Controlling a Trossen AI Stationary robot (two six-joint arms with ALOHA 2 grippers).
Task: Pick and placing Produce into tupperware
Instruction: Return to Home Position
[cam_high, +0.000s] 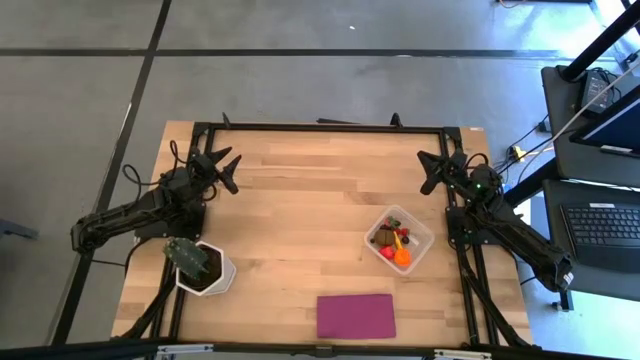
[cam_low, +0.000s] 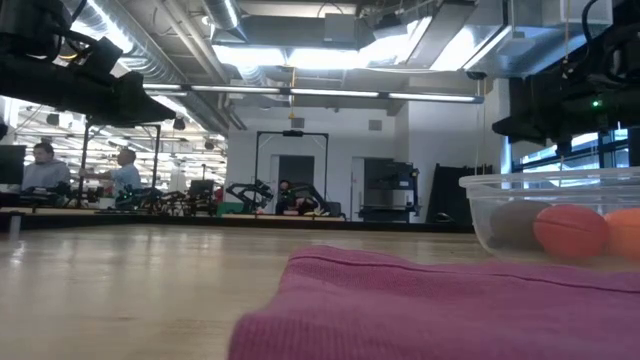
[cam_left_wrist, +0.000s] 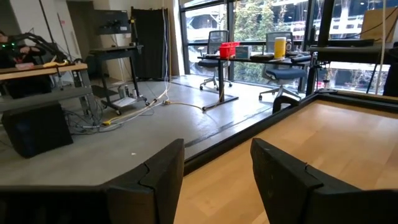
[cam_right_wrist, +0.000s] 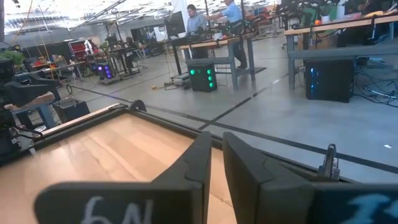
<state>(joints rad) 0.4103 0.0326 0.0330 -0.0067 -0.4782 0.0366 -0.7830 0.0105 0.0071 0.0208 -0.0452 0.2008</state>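
The clear tupperware (cam_high: 421, 236) stands on the wooden table at the right, with the produce (cam_high: 395, 245) inside: an orange ball (cam_high: 402, 257), red pieces and a brown piece. In the low view the tub's wall (cam_low: 500, 200) shows the orange ball (cam_low: 570, 230) behind it. My left gripper (cam_high: 232, 172) hovers open over the table's far left (cam_left_wrist: 217, 168), with nothing between its fingers. My right gripper (cam_high: 428, 172) hovers at the far right, beyond the tub. Its fingers are nearly together (cam_right_wrist: 216, 158), with only a thin gap and nothing in it.
A flat magenta cloth (cam_high: 355, 315) lies near the front edge, left of the tub, and fills the low view's foreground (cam_low: 430, 310). A green plant in a white pot (cam_high: 205, 270) stands at the front left, near my left arm. Bare wood spans the middle.
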